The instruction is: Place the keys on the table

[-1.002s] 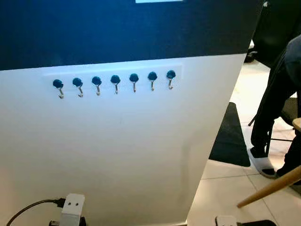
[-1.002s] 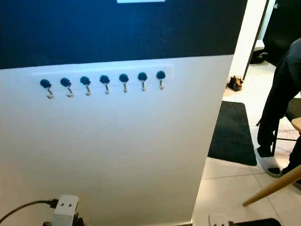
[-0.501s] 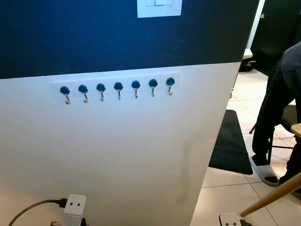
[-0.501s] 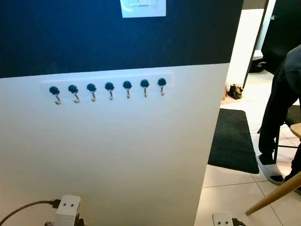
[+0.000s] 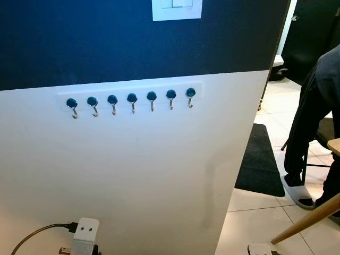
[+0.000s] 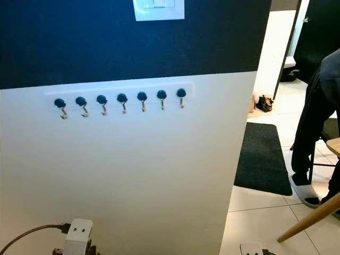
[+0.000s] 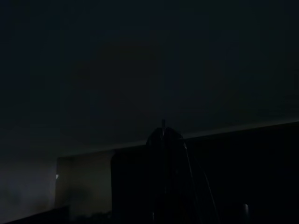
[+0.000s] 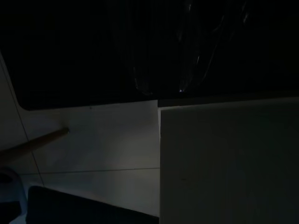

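A white rail (image 5: 131, 99) on the wall straight ahead carries several blue-knobbed metal hooks, all bare. At the far right a slanted wooden table leg (image 5: 305, 220) and a bit of the table's edge (image 5: 334, 144) come into view. Both arms hang low: a white part of my left arm (image 5: 85, 236) with a black cable sits at the bottom left, a white part of my right arm (image 5: 258, 249) at the bottom right. The left wrist view is nearly black, with a dim dark shape (image 7: 164, 177). The right wrist view has faint glints (image 8: 187, 51) over floor tiles.
The wall is dark blue above and white below, with a light switch (image 5: 176, 9) up top. Its corner ends at the right, where tiled floor and a black mat (image 5: 263, 162) lie. A person (image 5: 313, 117) in dark clothes and white shoes stands by the table.
The camera has tilted up: the hook rail sits lower in the picture and the light switch has come into view. Nothing in the scene itself has moved.
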Motion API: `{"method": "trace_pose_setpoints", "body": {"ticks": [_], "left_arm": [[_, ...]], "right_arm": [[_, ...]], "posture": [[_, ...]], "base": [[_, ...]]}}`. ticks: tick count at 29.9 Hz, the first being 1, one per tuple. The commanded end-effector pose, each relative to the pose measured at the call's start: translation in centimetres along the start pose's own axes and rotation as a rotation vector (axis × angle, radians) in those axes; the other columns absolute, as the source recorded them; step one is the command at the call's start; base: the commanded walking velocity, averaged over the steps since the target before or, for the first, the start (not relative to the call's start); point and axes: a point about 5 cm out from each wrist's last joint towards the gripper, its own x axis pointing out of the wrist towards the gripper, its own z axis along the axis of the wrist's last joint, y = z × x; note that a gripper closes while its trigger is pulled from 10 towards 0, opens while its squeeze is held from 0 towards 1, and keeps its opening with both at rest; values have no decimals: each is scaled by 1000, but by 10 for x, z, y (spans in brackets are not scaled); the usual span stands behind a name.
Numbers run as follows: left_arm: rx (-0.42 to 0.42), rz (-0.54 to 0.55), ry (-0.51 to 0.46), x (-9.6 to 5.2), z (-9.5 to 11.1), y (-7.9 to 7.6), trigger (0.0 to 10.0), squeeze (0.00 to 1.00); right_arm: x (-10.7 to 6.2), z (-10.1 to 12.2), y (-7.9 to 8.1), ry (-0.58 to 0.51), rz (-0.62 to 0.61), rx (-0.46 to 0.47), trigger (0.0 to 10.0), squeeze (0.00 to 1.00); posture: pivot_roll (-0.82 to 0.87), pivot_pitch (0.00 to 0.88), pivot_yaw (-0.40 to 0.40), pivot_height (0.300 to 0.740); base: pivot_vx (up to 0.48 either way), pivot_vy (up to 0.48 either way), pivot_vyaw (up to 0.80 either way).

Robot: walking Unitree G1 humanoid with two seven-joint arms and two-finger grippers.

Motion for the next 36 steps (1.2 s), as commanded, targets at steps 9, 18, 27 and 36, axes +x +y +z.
{"method": "trace_pose_setpoints", "body": {"ticks": [9,18,27,36], "left_arm": [[19,-19,-25,3,4,-4,10000,0],[37,-24,-22,3,5,-5,10000,0],[42,-27,-21,4,5,-6,10000,0],[46,-36,-20,6,6,-8,10000,0]], "right_arm": [[-4,-7,2,18,6,9,10000,0],[-2,-5,3,18,8,13,10000,0],[-2,-5,5,17,7,18,10000,0],[-2,-5,4,18,2,22,10000,0]], "posture": [[57,86,82,740],[63,88,83,740],[57,84,86,740],[53,83,87,740]], "base": [[0,0,0],[0,0,0],[0,0,0],[0,-41,0]]}}
